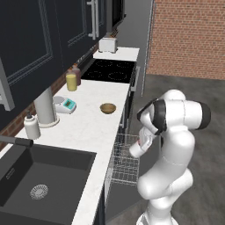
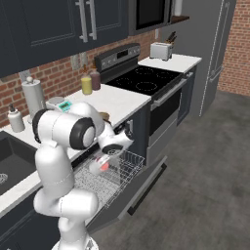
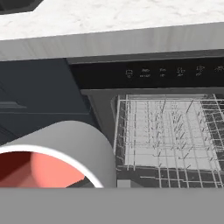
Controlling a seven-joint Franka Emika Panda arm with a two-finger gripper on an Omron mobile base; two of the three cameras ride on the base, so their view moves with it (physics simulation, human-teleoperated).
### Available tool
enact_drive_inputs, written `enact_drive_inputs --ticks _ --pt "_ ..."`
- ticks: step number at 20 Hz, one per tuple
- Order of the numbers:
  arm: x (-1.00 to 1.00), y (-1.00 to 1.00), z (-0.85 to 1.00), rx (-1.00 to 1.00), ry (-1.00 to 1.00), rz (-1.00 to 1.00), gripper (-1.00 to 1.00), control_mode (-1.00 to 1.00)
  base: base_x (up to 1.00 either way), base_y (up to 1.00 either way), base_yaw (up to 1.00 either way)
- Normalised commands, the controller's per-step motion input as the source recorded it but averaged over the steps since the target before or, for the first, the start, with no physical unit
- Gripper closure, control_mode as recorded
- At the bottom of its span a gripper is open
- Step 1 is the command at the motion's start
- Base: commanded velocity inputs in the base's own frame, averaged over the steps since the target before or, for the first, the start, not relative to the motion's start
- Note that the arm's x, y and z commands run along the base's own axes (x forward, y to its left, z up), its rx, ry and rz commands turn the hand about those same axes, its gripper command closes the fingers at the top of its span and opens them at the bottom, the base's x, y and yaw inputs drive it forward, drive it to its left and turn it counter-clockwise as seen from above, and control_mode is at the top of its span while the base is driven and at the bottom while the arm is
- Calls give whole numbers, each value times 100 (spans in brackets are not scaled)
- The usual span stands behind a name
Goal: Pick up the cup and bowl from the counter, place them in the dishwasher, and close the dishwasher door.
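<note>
My gripper (image 1: 139,144) (image 2: 105,158) hangs over the pulled-out grey wire rack (image 1: 125,165) (image 2: 123,168) (image 3: 166,127) of the dishwasher. It is shut on the cup (image 1: 135,150) (image 2: 99,165) (image 3: 57,148), which is white with a red-orange mouth and lies tilted. The cup hides the fingertips in the hand view. The dishwasher door (image 2: 141,188) is folded down below the rack. The tan-brown bowl (image 1: 107,108) sits on the white counter (image 1: 92,123) (image 3: 109,26) near its front edge, up and left of the gripper.
A black sink (image 1: 39,184) lies at the near left, with a white soap bottle (image 1: 31,126) and a paper towel roll (image 1: 45,107) behind it. A yellow bottle (image 1: 71,81) and a small scale (image 1: 67,105) stand by the wall. Farther along are the stove (image 1: 110,69) and a toaster (image 1: 107,44).
</note>
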Motion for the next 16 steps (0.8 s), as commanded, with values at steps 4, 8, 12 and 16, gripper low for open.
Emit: enact_drive_inputs --ticks 4,8,12,16 --pt "25 0 -45 11 0 7 100 -100 0 0 0" --pt "23 0 -44 17 0 5 100 -100 0 0 0" --pt "21 0 -26 20 0 1 100 -100 0 0 0" --pt "14 0 -6 16 0 0 100 -100 0 0 0"
